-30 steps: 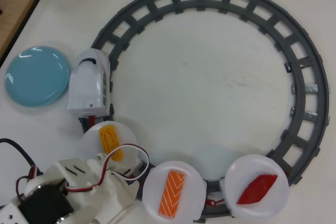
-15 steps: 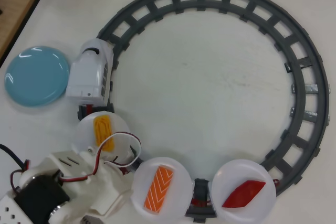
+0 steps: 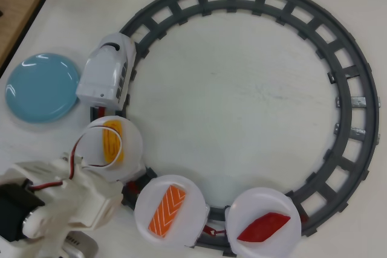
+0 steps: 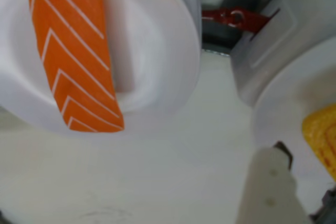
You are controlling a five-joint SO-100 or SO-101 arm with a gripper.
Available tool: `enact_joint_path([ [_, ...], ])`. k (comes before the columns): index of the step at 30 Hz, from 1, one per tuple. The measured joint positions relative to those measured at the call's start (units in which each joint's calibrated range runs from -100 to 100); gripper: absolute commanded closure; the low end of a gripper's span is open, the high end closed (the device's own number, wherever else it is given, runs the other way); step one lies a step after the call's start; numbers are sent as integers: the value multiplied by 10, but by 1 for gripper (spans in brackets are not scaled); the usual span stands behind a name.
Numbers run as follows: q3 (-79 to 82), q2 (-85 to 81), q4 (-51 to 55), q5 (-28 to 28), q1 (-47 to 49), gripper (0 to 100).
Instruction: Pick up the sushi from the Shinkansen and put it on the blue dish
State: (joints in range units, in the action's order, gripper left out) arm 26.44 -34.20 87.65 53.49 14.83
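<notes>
I see the grey track loop (image 3: 357, 107) on the white table, the Shinkansen (image 3: 106, 77) at its left just beside the blue dish (image 3: 41, 86). The sushi (image 3: 167, 211) sits on its white plate (image 3: 145, 203), bottom of overhead view. Gripper (image 4: 273, 182) near it, grip state unreadable

No readable text or labels.
</notes>
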Motion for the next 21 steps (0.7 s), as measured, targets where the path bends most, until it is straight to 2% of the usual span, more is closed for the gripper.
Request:
enact_joint_path([
  [7, -1, 0, 8, -14, -7, 70],
  [21, 0, 3, -12, -16, -108, 70],
])
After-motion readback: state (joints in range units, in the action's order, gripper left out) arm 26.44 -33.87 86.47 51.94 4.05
